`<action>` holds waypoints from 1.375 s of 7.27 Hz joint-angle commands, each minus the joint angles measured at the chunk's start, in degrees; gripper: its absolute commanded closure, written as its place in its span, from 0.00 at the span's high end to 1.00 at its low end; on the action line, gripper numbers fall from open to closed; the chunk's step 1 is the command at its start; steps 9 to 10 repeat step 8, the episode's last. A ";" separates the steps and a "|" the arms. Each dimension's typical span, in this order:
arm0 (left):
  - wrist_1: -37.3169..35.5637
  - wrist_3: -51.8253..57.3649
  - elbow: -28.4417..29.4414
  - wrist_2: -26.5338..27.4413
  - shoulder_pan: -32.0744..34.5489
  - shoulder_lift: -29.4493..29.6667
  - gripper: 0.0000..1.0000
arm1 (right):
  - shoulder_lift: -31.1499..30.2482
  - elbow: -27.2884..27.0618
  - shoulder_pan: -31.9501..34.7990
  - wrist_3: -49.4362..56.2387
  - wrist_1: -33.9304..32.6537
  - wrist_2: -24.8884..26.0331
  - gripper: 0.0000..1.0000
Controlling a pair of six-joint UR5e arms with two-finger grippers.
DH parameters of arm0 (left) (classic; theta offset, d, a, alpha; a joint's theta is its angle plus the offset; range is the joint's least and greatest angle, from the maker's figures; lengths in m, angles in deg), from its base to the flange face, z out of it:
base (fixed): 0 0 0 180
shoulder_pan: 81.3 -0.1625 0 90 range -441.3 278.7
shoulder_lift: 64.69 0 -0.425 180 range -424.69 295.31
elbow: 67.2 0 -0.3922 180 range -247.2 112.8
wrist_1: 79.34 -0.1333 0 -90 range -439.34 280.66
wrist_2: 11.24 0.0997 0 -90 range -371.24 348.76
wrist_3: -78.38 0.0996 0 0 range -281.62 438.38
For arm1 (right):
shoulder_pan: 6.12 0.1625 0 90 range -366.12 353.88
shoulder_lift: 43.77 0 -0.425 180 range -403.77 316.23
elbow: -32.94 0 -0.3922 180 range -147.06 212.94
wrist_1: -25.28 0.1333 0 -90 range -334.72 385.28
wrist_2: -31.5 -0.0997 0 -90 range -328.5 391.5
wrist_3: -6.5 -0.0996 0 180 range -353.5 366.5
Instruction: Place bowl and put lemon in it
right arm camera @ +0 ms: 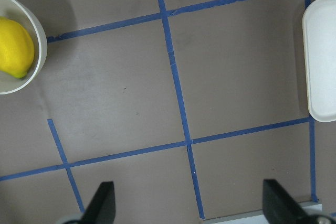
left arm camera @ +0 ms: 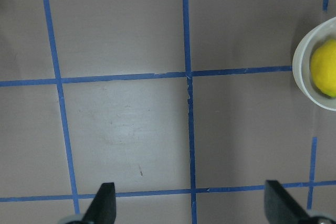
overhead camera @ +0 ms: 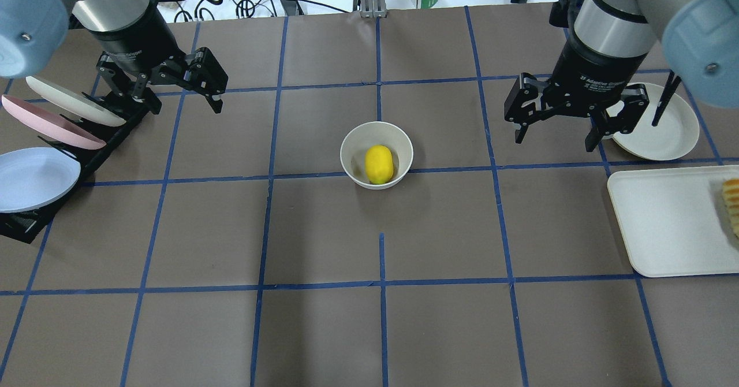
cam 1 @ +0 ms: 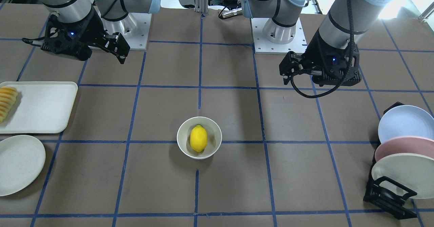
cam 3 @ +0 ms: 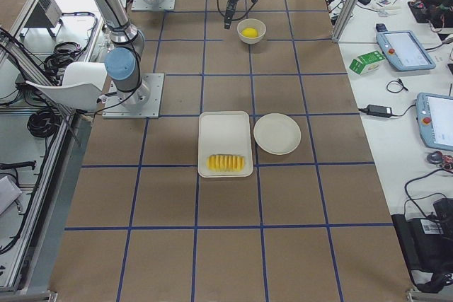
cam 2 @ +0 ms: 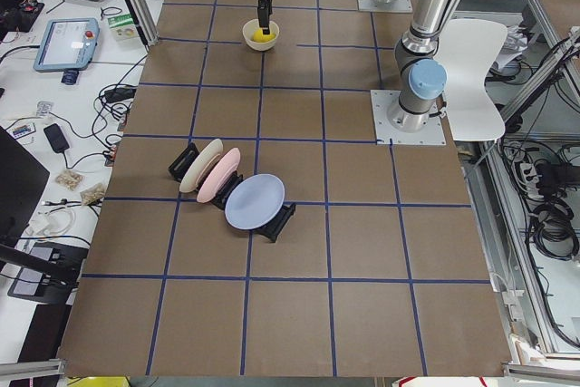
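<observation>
The off-white bowl [overhead camera: 350, 155] stands upright at the table's middle, with the yellow lemon [overhead camera: 379, 164] lying inside it. Both also show in the front view, bowl [cam 1: 183, 136] and lemon [cam 1: 198, 138]. My left gripper [overhead camera: 186, 105] is open and empty, raised well to the bowl's left. My right gripper [overhead camera: 554, 141] is open and empty, raised well to the bowl's right. The left wrist view shows the bowl [left arm camera: 303, 69] and lemon [left arm camera: 324, 69] at its right edge. The right wrist view shows the bowl [right arm camera: 38, 51] and lemon [right arm camera: 16, 47] at its left edge.
A black rack with blue, pink and off-white plates [overhead camera: 40, 144] stands at the far left. A white tray [overhead camera: 664, 225] with a ridged bread pastry and a flat off-white plate [overhead camera: 658, 127] lie at the right. Blue tape lines grid the brown table.
</observation>
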 commanded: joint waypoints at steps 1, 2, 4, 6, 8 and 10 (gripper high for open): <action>0.00 0.00 0.00 0.00 0.00 0.04 1.00 | 0.02 -0.11 -0.04 -0.07 0.19 -0.63 1.00; 0.00 0.00 0.00 0.09 0.00 0.04 1.00 | 0.02 -0.11 -0.13 -0.16 -0.07 0.06 1.00; -0.08 0.00 0.00 0.17 0.00 0.13 1.00 | 0.02 -0.11 -0.13 -0.07 0.01 -0.55 1.00; -0.96 0.00 0.00 0.00 0.00 0.30 1.00 | -0.07 -0.02 -0.04 0.10 -0.08 -0.99 1.00; -0.96 0.00 -0.09 0.17 0.09 0.39 1.00 | -0.07 -0.02 0.04 0.19 -0.07 -0.90 1.00; -0.96 0.00 -0.09 0.17 0.09 0.39 1.00 | -0.07 -0.02 0.04 0.19 -0.07 -0.90 1.00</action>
